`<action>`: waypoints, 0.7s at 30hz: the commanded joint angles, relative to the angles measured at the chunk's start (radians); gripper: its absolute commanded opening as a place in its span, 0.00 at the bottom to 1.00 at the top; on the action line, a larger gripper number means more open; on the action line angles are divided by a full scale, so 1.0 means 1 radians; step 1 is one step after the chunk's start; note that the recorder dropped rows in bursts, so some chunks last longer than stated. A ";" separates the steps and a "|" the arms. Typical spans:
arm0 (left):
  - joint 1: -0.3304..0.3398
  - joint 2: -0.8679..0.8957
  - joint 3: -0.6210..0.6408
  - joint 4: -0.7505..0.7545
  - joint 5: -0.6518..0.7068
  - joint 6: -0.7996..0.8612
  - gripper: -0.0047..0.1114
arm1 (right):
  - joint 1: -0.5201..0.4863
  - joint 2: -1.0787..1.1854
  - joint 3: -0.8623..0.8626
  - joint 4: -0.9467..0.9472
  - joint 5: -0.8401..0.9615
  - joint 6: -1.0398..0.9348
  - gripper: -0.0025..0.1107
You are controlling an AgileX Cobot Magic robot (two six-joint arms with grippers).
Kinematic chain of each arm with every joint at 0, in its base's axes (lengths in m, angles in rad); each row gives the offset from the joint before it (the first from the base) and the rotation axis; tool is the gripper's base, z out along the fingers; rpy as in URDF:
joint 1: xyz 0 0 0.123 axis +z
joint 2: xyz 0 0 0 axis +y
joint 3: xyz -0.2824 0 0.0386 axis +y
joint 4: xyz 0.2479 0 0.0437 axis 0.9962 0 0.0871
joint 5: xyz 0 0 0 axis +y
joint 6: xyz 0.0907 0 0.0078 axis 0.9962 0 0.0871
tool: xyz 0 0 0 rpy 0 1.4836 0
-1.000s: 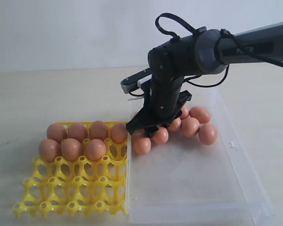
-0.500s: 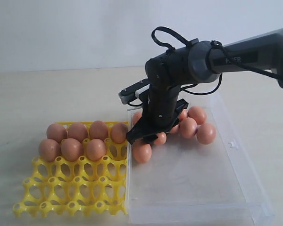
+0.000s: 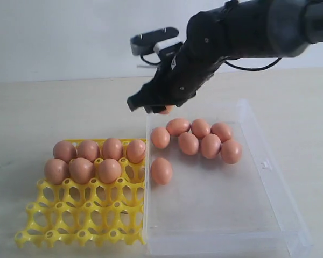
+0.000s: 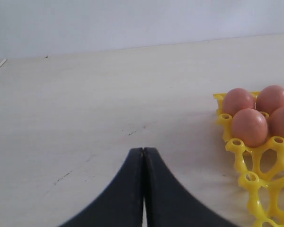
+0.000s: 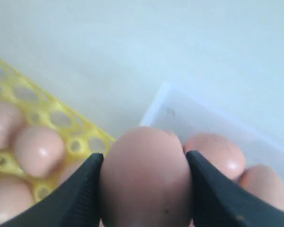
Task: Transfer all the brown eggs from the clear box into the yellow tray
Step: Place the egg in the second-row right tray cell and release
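Brown and smooth, the egg (image 5: 143, 151) sat pinched between the two black fingers (image 5: 80, 194) of the right claw (image 5: 144, 189), high in the air near the far corner of the tray (image 3: 70, 215) and not yet over an empty cup (image 3: 130, 173). It looked round and slippery, so I think it could slip out and crack on the table (image 3: 43, 107), or break if the claw squeezed too hard or pushed it down onto one of the seven eggs (image 3: 81, 170) in the tray. Eight more eggs (image 3: 210, 145) lay in the box (image 3: 269, 180) just beside the tray, and the left claw (image 4: 143, 161) was closed on nothing, a little way from the tray.
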 commanded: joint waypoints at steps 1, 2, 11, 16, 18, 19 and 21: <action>0.003 0.004 -0.005 0.003 -0.001 0.003 0.04 | 0.055 -0.156 0.268 0.063 -0.457 0.005 0.02; 0.003 0.004 -0.005 0.003 -0.001 0.003 0.04 | 0.067 -0.171 0.323 0.063 -0.570 0.009 0.02; 0.003 0.004 -0.005 0.003 -0.001 0.003 0.04 | 0.138 -0.140 0.674 -0.097 -1.182 0.226 0.02; 0.003 0.004 -0.005 0.003 -0.001 0.003 0.04 | 0.138 -0.069 0.683 -0.221 -1.283 0.276 0.02; 0.003 0.004 -0.005 0.003 -0.001 0.003 0.04 | 0.138 -0.038 0.683 -0.221 -1.295 0.276 0.02; 0.003 0.004 -0.005 0.003 -0.001 0.003 0.04 | 0.138 -0.025 0.683 -0.221 -1.295 0.278 0.02; 0.003 0.004 -0.005 0.003 -0.001 0.003 0.04 | 0.138 -0.004 0.683 -0.221 -1.290 0.300 0.02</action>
